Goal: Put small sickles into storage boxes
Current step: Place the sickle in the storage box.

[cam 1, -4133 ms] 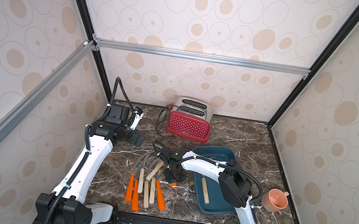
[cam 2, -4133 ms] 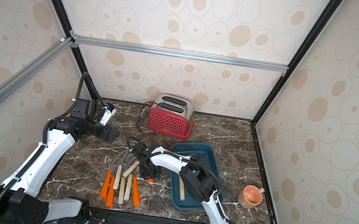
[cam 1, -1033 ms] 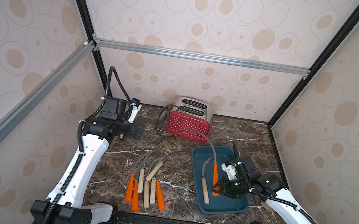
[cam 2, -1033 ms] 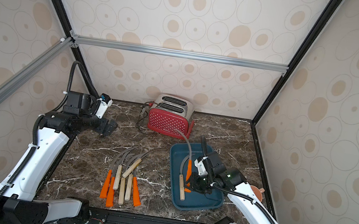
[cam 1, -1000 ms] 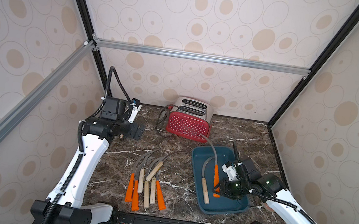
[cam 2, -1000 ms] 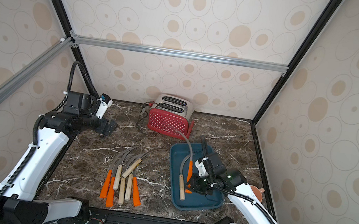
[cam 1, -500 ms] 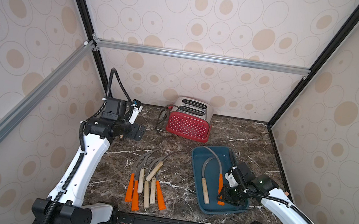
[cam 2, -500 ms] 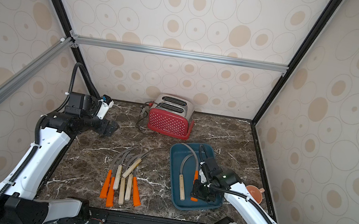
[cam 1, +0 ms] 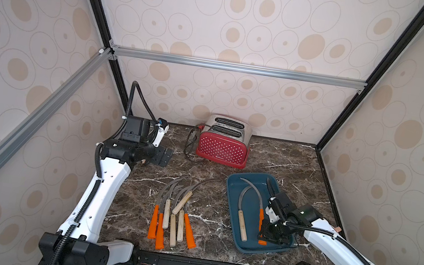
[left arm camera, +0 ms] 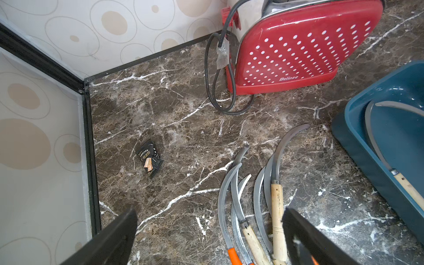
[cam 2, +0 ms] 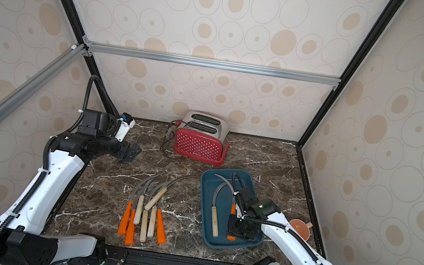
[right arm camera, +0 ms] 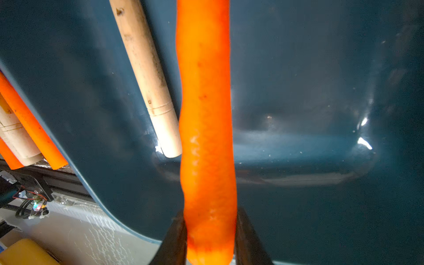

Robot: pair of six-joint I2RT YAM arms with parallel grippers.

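1. A dark brown marble bench (cam 1: 272, 159) sits inside walls with tan circles on them.
2. The right pincer (right arm camera: 210, 238) is squeezed tight on the orange handle of one small sickle (right arm camera: 206, 114). It is low over the near end of the blue storage box (cam 1: 231, 201). I cannot tell if the sickle touches the box floor yet.
3. A sickle with a wooden handle (cam 1: 242, 226) already lies in the box, just beside the held one.
4. The left pincer (left arm camera: 208, 231) is wide open and holds nothing. It hangs above the bench near the back.
5. More sickles (cam 1: 173, 218) wait in a bunch on the bench.
6. What could go wrong: the handle's end is close to the box's near rim. If the pincer lets go while the sickle is tilted, I think it may lean on that rim or slide out. The curved blade could also hook the other blade.
7. The red toaster (left arm camera: 298, 52) says "Belinee". A small black packet (left arm camera: 149, 160) says "DRYCAKE".
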